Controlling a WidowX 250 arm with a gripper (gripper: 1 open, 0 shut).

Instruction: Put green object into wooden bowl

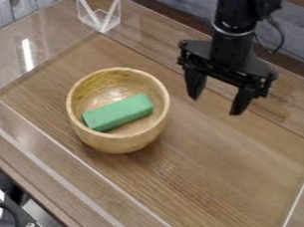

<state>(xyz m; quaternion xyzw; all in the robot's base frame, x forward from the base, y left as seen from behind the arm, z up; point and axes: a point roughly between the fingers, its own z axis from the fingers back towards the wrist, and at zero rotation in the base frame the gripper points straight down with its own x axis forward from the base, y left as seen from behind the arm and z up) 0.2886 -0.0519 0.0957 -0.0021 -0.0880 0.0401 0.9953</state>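
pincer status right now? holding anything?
Pincer: open and empty, above the table to the right of the wooden bowl. The green object lies in the bowl.

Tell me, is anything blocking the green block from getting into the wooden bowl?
No. The green block already lies inside the wooden bowl, so nothing visible stands in its way. The pincer hangs open and empty off to the right of the bowl.

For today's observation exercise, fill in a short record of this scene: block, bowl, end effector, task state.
block: green, lying inside the bowl
bowl: wooden, upright on the table
end effector: open, empty, pointing down, to the right of the bowl, apart from it
task state: block is in the bowl
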